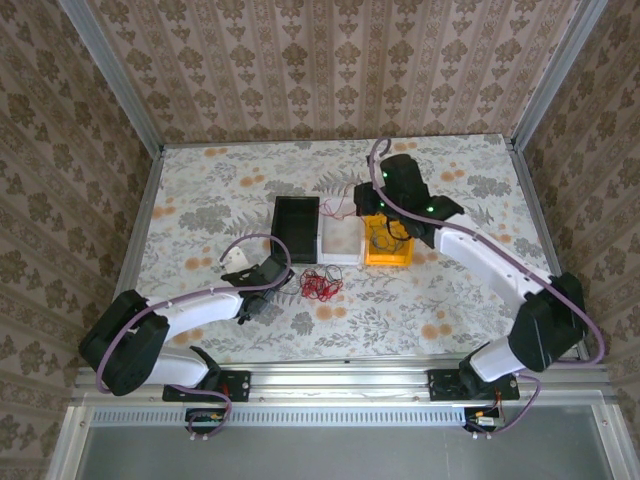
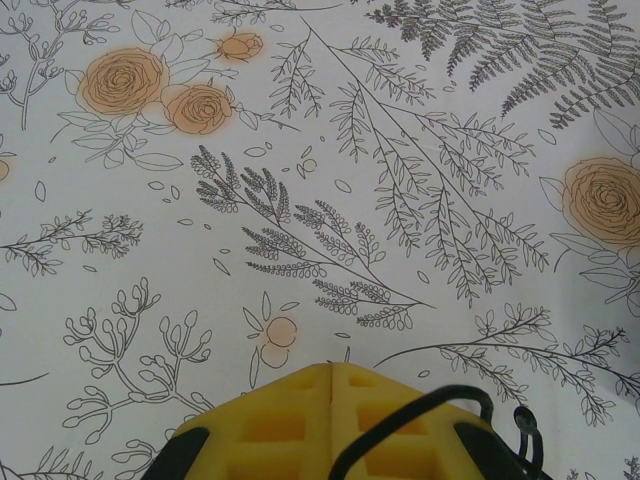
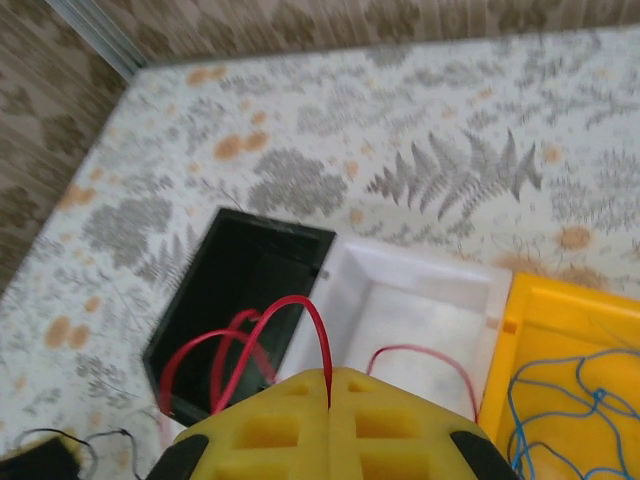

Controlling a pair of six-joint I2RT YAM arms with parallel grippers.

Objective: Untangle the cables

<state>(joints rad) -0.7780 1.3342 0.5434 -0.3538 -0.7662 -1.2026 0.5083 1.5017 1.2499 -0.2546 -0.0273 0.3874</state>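
Your left gripper (image 2: 330,372) has its fingers pressed together low over the bare table (image 2: 300,150). A dark cord (image 2: 445,390) arcs across its right-hand finger, and you cannot tell whether it is pinched or merely draped. Just to the right of that gripper a loose red bunch (image 1: 321,286) lies on the cloth, apart from the fingers. Beyond the bunch the black bin (image 1: 296,228) and the white bin (image 1: 340,246) stand side by side. Your right gripper (image 3: 329,372) hangs above them, fingers closed on a red cable (image 3: 290,312) whose loops droop ahead of the tips, one over the black bin's wall and one over the white bin. To its right the yellow bin (image 3: 560,320) holds a blue cable (image 3: 565,400). Judgement: sorting is in hand, with the red strand lifted and not yet dropped. The next move calls for carrying it squarely over one bin before release, so that no loop straddles a wall. Room is open left of and ahead of the right gripper. The bin rims below it are the snag risk, and the enclosure walls stand well off.
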